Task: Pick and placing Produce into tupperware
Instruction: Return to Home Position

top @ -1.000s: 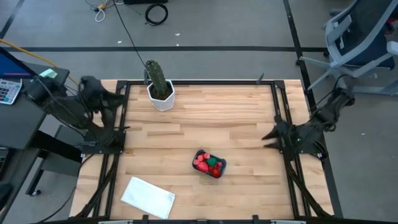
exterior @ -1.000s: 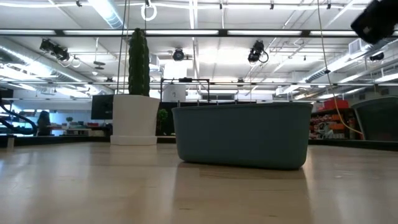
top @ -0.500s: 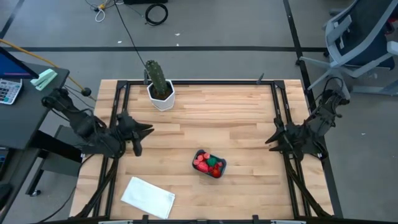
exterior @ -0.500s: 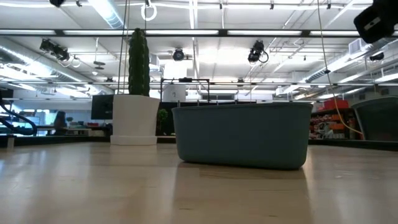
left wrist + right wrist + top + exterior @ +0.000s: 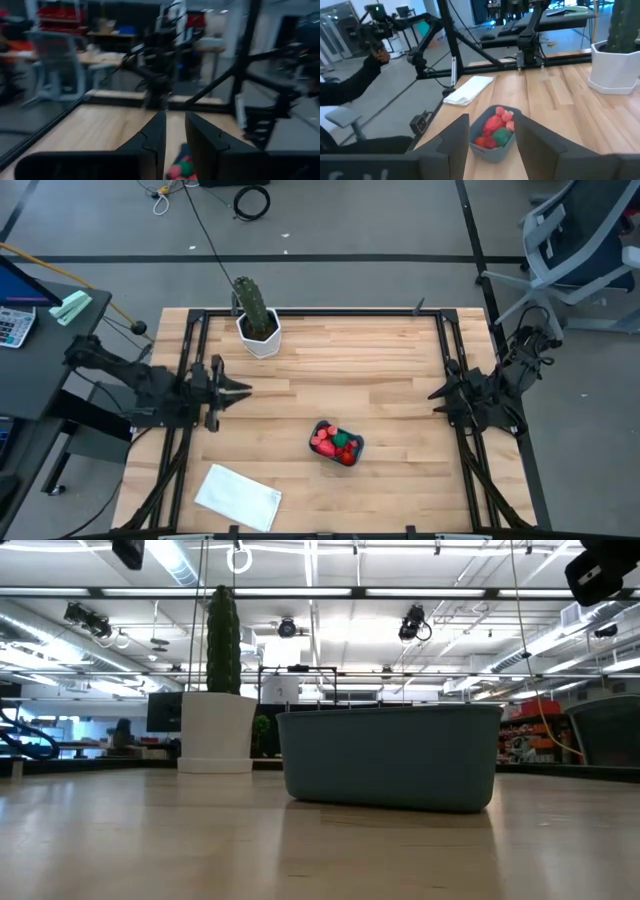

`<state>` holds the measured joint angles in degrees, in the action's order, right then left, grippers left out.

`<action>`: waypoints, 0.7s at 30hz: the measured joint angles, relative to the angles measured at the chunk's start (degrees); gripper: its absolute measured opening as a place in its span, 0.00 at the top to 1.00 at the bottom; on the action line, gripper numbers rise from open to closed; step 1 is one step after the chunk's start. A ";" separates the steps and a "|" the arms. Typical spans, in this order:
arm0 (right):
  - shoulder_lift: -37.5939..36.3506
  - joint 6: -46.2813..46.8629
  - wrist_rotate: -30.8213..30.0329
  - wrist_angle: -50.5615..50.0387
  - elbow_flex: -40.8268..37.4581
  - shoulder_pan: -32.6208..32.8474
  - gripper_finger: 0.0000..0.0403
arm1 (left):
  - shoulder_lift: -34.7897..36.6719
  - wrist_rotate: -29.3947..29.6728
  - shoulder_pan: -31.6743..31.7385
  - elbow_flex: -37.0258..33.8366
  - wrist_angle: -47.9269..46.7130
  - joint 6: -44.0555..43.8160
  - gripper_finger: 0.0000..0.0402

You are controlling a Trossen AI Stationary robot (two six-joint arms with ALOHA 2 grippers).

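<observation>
The teal tupperware (image 5: pixel 336 443) stands on the table just near of centre. It shows as a wall in the low view (image 5: pixel 390 755). The red and pink produce with one green piece (image 5: pixel 338 444) lies inside it, also seen in the right wrist view (image 5: pixel 496 129) and the left wrist view (image 5: pixel 181 167). My left gripper (image 5: pixel 240 390) hovers at the table's left edge, pointing right, with a narrow gap between its fingers (image 5: pixel 176 117). My right gripper (image 5: pixel 435 393) hovers at the right edge, pointing left, open (image 5: pixel 491 117). Neither gripper touches anything.
A green cactus in a white pot (image 5: pixel 256 320) stands at the far edge, left of centre (image 5: pixel 215 725). A flat white sheet (image 5: pixel 238 497) lies near the near-left corner (image 5: pixel 468 90). Black frame rails (image 5: pixel 195 370) run along both side edges. Bare wood lies around the tupperware.
My left arm has swung from beyond the far-left corner down and toward the near edge. It has turned until its gripper points right over the table's left edge. My right arm has drawn back a little toward the right edge. The tupperware and the produce have stayed still.
</observation>
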<state>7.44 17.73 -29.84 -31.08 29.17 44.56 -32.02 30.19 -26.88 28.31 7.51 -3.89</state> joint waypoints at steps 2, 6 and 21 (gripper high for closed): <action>-0.05 -0.15 -0.18 -0.45 -0.11 0.00 0.59 | 3.29 0.10 1.36 -0.26 -3.84 -0.27 0.80; -2.94 -1.24 -0.29 -0.41 -0.11 0.00 0.59 | 11.06 -0.02 1.40 -0.24 -8.26 0.45 0.82; -6.45 -1.12 -5.48 0.08 -2.93 -0.17 0.59 | 16.01 -1.91 1.06 -21.02 12.31 -0.18 0.81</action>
<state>0.99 16.60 -35.31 -31.00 26.24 44.38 -16.01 28.28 -25.82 7.30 19.82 -4.08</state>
